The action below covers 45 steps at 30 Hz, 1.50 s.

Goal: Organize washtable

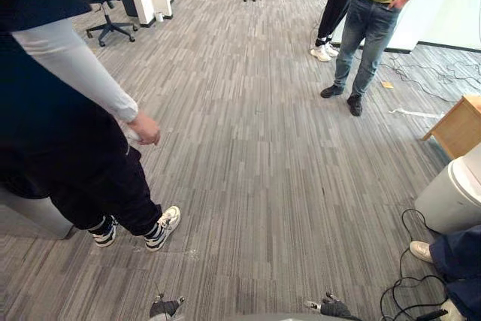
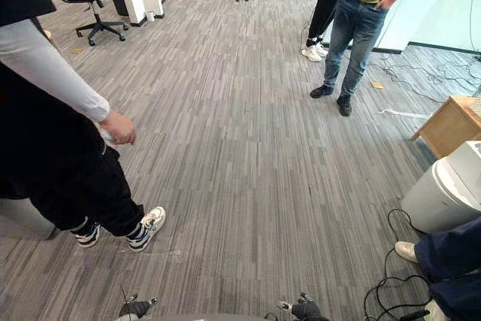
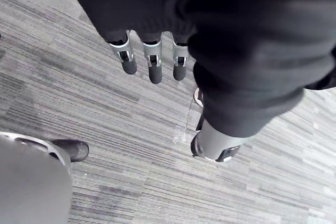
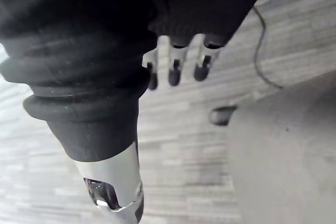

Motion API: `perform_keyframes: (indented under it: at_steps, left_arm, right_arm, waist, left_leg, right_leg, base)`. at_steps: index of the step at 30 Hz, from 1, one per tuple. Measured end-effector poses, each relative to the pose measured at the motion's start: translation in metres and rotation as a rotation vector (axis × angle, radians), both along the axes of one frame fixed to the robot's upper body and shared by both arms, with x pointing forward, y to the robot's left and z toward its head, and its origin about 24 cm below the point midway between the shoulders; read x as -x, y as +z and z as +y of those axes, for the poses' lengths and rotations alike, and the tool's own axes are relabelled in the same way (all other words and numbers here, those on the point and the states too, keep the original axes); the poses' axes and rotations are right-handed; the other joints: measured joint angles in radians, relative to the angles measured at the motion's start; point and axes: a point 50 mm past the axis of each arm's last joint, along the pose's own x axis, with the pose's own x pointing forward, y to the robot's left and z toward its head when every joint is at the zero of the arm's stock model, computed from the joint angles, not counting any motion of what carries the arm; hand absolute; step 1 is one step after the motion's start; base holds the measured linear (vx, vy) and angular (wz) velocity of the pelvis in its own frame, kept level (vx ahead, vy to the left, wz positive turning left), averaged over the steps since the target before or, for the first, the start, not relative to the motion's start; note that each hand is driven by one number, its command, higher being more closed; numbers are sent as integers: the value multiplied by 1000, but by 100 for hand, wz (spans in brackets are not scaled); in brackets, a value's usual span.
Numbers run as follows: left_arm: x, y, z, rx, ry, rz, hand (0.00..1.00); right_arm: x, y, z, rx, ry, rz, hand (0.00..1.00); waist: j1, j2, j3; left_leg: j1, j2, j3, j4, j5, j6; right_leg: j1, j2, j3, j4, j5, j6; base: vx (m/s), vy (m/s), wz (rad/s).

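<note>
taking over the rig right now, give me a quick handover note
Hands: the left hand is open with relaxed fingers, holds nothing and hangs over the floor. The right hand is the same, open with nothing in it.
Scene: the head camera faces open grey floor. A person in dark clothes stands close on the left, a person in a green shirt stands farther ahead, and a white bin is on the right.
Done: nothing that these views tell.
Left: likely the whole organizing job, starting with getting to the work area. Mind the person close by.
</note>
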Motion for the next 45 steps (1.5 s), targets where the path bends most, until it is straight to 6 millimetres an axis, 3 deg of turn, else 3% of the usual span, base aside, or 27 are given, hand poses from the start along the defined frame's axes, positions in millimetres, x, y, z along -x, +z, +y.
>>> perform_keyframes:
  at_steps: [6, 8, 9, 10, 12, 13, 15, 19, 22, 23, 24, 25, 26, 27, 28, 30, 31, 34, 35, 37, 39, 40, 41, 42, 43, 44, 45]
  left_arm:
    - [-4, 1, -4, 4, -59, -12, 0]
    - [-5, 1, -5, 6, -57, -22, 0]
    - [-7, 2, -7, 11, -36, -43, 0]
    - [-6, 4, -3, 4, -11, -55, 0]
    - [4, 6, 6, -19, 23, -53, 0]
    - [5, 6, 8, -23, 45, -56, 0]
    - [8, 7, 8, -26, 53, -58, 0]
    - [15, 3, -5, 10, 56, -39, 0]
    - [22, 1, -7, 14, 62, -20, 0]
    - [33, -1, -5, 15, 66, 17, 0]
    - [47, -2, 2, 6, 67, 64, 0]
    - [49, -2, 7, -3, 65, 76, 0]
    - [44, -1, 14, -10, 58, 71, 0]
    - [42, 0, 18, -17, 54, 70, 0]
    - [40, 1, 22, -27, 39, 71, 0]
    - [39, 1, 22, -27, 27, 77, 0]
    - [37, 0, 21, -28, 9, 78, 0]
    - [23, 0, 14, -16, -11, 50, 0]
    - [14, 0, 8, -8, -28, 30, 0]
    - [7, 1, 5, -5, -42, 16, 0]
    - [3, 2, 5, -8, -35, 3, 0]
    - [5, 1, 2, 5, -12, 3, 0]
    - [-1, 0, -6, 29, 11, -15, 0]
    - [-4, 0, -10, 39, 12, -22, 0]
    - [-5, -1, -16, 62, 53, -32, 0]
    - [-3, -1, -17, 68, 80, -33, 0]
    - [-2, -1, -14, 69, 128, -41, 0]
  right_arm:
    - [-3, 3, -10, 40, -27, -13, 0]
    - [-5, 4, -14, 45, -47, -26, 0]
    - [-13, 7, -17, 52, -59, -58, 0]
    - [-19, 9, -19, 61, -55, -83, 0]
    - [-21, 11, -16, 63, -35, -106, 0]
    - [-24, 13, -17, 66, -35, -121, 0]
    - [-27, 14, -16, 68, -32, -129, 0]
    - [-38, 17, -16, 78, -31, -157, 0]
    - [-31, 15, -16, 77, -47, -139, 0]
    - [-26, 13, -16, 75, -50, -119, 0]
    - [-15, 9, -11, 56, -73, -84, 0]
    - [-11, 7, -9, 48, -83, -73, 0]
    - [-10, 7, -7, 28, -89, -74, 0]
    - [-10, 6, -5, 19, -90, -74, 0]
    - [-11, 6, -4, 13, -80, -72, 0]
    - [-12, 6, -5, 14, -46, -76, 0]
    - [-14, 7, -6, 21, -34, -86, 0]
    - [-15, 10, -17, 51, -31, -98, 0]
    - [-13, 11, -25, 73, -36, -99, 0]
    - [-12, 12, -25, 76, -40, -100, 0]
    - [5, 8, -22, 65, -61, -52, 0]
    - [11, 7, -22, 63, -65, -34, 0]
    - [10, 8, -27, 74, -75, -36, 0]
    - [10, 8, -28, 75, -82, -38, 0]
    - [9, 9, -31, 78, -89, -40, 0]
    - [8, 9, -31, 78, -88, -40, 0]
    - [7, 10, -30, 81, -82, -46, 0]
  waist:
    - [-3, 20, 13]
    - [-9, 32, 28]
    - [-15, 54, 63]
    - [-15, 64, 88]
    - [-2, 50, 101]
    - [-2, 59, 121]
    - [9, 49, 139]
    - [29, 82, 162]
    - [60, 79, 158]
    - [57, 66, 150]
    - [54, 23, 115]
    - [49, -1, 101]
    - [45, -35, 105]
    - [46, -48, 110]
    - [20, -51, 119]
    - [2, -53, 124]
    - [0, -49, 124]
    - [-7, -8, 131]
    - [-26, 27, 134]
    - [-50, 38, 137]
    - [-56, 25, 133]
    - [-61, 30, 122]
    - [-56, 67, 124]
    - [-58, 70, 126]
    - [-56, 80, 125]
    - [-60, 82, 124]
    - [-54, 82, 125]
  left_leg:
    - [0, 0, 3, 1, 2, -3]
    - [-22, 24, 5, 21, -26, -26]
    - [-55, 70, 6, 121, -80, -43]
    - [-62, 106, 13, 191, -113, -62]
    - [-145, 158, 36, 426, -143, -85]
    - [-227, 210, 28, 623, -103, -79]
    - [-321, 234, 32, 733, -99, -80]
    - [-447, 182, 43, 530, -98, -78]
    - [-492, 149, 25, 350, -43, -67]
    - [-494, 139, 7, 404, -18, -32]
    - [-494, 102, 20, 474, -77, 18]
    - [-493, 82, 26, 499, -112, 25]
    - [-459, 50, 26, 549, -176, 70]
    - [-429, 36, 27, 551, -197, 83]
    - [-361, 11, 3, 538, -233, 105]
    - [-222, 3, -32, 475, -267, 111]
    - [-118, 9, -40, 388, -268, 110]
    - [64, 60, -48, 219, -265, 105]
    - [127, 99, -51, 160, -264, 103]
    - [165, 121, -62, 137, -263, 101]
    - [228, 126, -78, 130, -256, 29]
    - [266, 148, -106, 147, -240, -17]
    - [265, 192, -119, 188, -171, -93]
    - [259, 200, -133, 218, -122, -86]
    - [224, 227, -148, 344, 29, -30]
    - [189, 240, -161, 428, 122, 0]
    - [99, 272, -188, 616, 335, 11]
  right_leg:
    - [-6, -2, 2, 6, -1, 2]
    - [-28, 4, 1, 66, -41, -4]
    - [-69, 32, -3, 197, -123, -54]
    - [-92, 58, -11, 306, -177, -72]
    - [-110, 64, -55, 420, -291, -58]
    - [-105, 80, -66, 440, -322, -69]
    - [-75, 75, -65, 428, -339, -80]
    - [-44, 55, -50, 371, -351, -65]
    - [-34, 35, -23, 416, -438, -29]
    - [-17, 19, -11, 462, -493, -11]
    - [-1, -22, 1, 520, -537, 32]
    - [-11, -46, 16, 570, -545, 42]
    - [-75, -73, 74, 796, -495, 66]
    - [-101, -81, 90, 899, -442, 65]
    - [-144, -90, 99, 1074, -292, 45]
    - [-190, -73, 75, 1222, -323, 22]
    - [-236, -49, 40, 1219, -366, -21]
    - [-375, 30, -39, 1032, -411, -58]
    - [-450, 68, -59, 836, -389, -51]
    - [-496, 84, -29, 589, -289, -39]
    - [-494, 81, 21, 333, -127, -48]
    - [-483, 84, 16, 385, 56, -63]
    - [-509, 105, -17, 516, -29, -89]
    - [-507, 106, -31, 554, -72, -93]
    - [-471, 138, -52, 594, -145, -128]
    - [-441, 154, -55, 589, -173, -138]
    - [-364, 192, -52, 552, -209, -161]
  base:
    - [-81, -30, 0]
    - [-71, -75, 0]
    - [-25, -149, -5]
    - [7, -169, -13]
    - [66, -160, -8]
    - [56, -176, 9]
    - [158, -169, 14]
    - [207, -14, -9]
    - [381, 129, -28]
    - [689, 263, -28]
    - [603, 220, -10]
    - [829, 247, 16]
    - [575, 169, 29]
    - [872, 217, 56]
    - [730, 99, 62]
    - [787, 39, 49]
    - [555, 7, 17]
    - [762, -74, 14]
    - [678, -108, 42]
    - [636, -152, 58]
    - [806, -287, 52]
    - [1002, -392, 35]
    - [997, -395, 32]
    - [762, -326, 3]
    - [608, -260, -3]
    - [754, -312, -24]
    - [741, -281, -35]
